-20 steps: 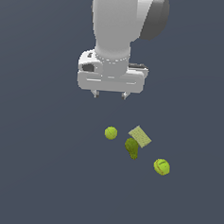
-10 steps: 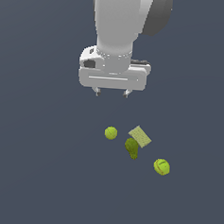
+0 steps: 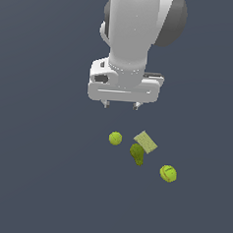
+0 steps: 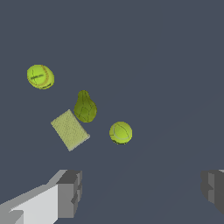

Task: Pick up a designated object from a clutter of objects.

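The seamed tennis-like ball [image 3: 168,173] lies on the dark floor at the exterior view's right end of the clutter; it also shows in the wrist view [image 4: 40,76]. The smaller plain ball [image 3: 115,138] [image 4: 120,132] lies at the left end. Between them lie the pale-green square pad [image 3: 146,141] [image 4: 70,129] and the dark green lumpy piece [image 3: 137,154] [image 4: 85,107], which touch each other. My gripper [image 3: 121,106] [image 4: 142,190] is open and empty. It hangs above the clutter, closest to the small plain ball and well apart from the seamed ball.
A flat dark grey floor [image 3: 45,182] lies all around the small cluster. The white arm [image 3: 136,36] rises above the gripper at the top of the exterior view.
The gripper has moved a little toward the exterior view's right and slightly lower, toward the clutter. It stays open. The objects have not moved.
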Available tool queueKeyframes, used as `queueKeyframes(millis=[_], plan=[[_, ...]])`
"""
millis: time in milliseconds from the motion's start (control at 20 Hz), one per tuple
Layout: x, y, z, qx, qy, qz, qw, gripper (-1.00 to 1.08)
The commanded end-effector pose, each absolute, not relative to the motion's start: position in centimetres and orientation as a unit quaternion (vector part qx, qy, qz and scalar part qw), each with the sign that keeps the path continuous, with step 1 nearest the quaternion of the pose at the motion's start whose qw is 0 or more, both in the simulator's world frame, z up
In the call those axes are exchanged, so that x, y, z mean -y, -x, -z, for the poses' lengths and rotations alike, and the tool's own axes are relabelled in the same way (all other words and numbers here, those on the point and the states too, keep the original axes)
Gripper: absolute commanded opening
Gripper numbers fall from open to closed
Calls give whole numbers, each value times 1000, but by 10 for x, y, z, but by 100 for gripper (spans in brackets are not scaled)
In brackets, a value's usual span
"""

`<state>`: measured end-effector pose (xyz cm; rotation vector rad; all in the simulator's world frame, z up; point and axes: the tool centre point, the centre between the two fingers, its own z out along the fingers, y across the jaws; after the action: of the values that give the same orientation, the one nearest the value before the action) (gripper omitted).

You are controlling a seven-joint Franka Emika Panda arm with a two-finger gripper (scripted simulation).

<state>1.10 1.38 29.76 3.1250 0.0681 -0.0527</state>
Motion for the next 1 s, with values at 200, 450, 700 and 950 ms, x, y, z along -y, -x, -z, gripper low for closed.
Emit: queueKeyframes(millis=[200,450,700,950], plan=[[-44,-44,-274,-67,-998,15,14,100],[-79,-74,-246,-113,-993,12,17,100],[-117,-99,-213,-159,-987,9,17,100],[-157,-119,-176,-203,-979,6,14,100]])
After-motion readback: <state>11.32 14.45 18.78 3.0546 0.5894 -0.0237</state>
